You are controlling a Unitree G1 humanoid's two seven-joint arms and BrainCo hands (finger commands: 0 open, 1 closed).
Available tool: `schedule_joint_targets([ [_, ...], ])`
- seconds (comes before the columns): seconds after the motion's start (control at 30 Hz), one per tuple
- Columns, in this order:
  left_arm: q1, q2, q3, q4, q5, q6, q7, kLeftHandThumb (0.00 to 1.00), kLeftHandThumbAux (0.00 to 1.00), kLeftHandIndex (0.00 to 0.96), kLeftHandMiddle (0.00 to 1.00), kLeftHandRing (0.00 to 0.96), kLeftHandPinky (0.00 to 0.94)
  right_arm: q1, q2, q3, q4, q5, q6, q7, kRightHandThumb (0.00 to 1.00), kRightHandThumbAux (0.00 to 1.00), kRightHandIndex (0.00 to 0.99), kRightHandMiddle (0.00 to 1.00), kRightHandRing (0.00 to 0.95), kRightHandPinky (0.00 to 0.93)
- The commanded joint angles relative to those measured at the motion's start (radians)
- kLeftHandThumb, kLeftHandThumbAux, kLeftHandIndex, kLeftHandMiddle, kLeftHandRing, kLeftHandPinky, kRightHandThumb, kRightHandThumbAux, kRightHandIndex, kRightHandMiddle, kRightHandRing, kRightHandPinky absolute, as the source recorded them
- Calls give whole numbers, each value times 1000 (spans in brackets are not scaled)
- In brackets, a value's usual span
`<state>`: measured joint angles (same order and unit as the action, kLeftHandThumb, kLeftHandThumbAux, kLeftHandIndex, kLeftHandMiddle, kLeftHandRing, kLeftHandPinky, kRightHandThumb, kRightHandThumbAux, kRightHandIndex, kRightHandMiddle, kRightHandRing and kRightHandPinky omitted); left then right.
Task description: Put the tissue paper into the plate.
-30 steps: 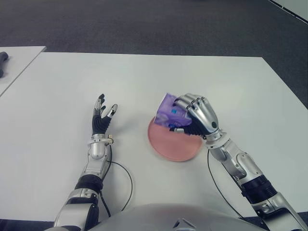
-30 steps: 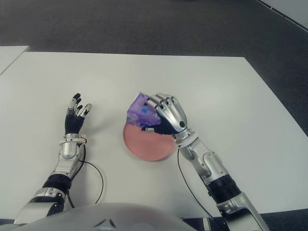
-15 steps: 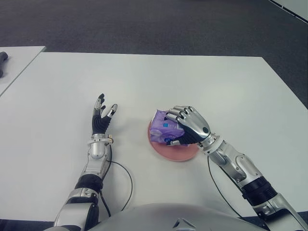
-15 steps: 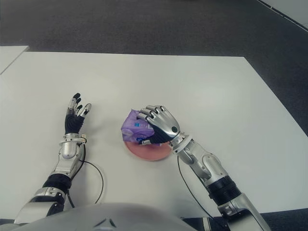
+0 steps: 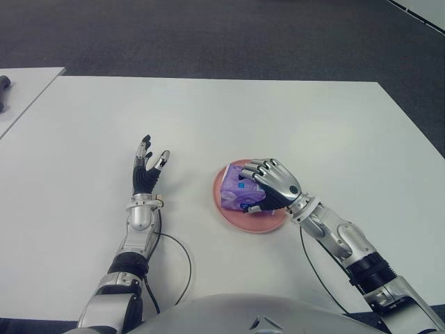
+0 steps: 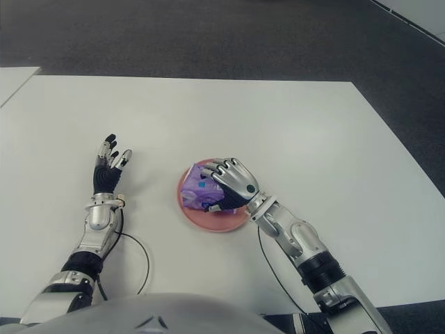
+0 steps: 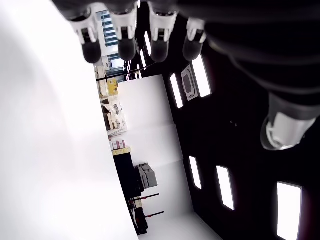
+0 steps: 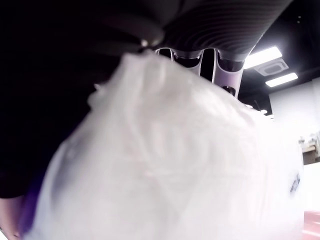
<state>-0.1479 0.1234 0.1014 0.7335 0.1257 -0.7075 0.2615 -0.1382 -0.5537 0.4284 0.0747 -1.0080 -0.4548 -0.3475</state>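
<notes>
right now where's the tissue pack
In the eye views the tissue pack sits on the pink plate right of table centre, gripped by the right hand.

Head stereo pair above table (image 5: 292, 118); close wrist views.

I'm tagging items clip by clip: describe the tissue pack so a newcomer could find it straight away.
On the white table, look just right of centre for the round pink plate. The tissue pack sits over it, with the right robot hand closed around it. It is the only purple thing in view, a soft crinkled packet with a small blue mark; the left robot hand shows open and empty to the plate's left.
</notes>
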Motion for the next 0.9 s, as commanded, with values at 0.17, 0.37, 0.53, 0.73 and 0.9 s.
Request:
schedule_joint_targets([
  [0.17,40,-6,-3,34,10,7,9,0,464,0,0,0,0,-19,11,16,63,-7,20,27,953,659,380,505,530,788],
  [0.37,42,-5,-3,27,8,11,4,0,456,0,0,0,0,-31,20,24,95,-6,37,41,952,659,381,504,528,784],
  [0.53,43,-2,-1,27,7,9,2,0,446,0,0,0,0,-36,26,22,110,15,48,61,952,660,382,503,527,771],
  [0.73,42,0,0,26,7,6,3,0,444,0,0,0,0,-48,21,17,134,52,27,62,951,657,391,516,520,693],
  [0.9,41,-2,1,25,3,7,1,0,451,0,0,0,0,-59,-5,19,143,78,-5,81,801,688,403,409,387,429],
])
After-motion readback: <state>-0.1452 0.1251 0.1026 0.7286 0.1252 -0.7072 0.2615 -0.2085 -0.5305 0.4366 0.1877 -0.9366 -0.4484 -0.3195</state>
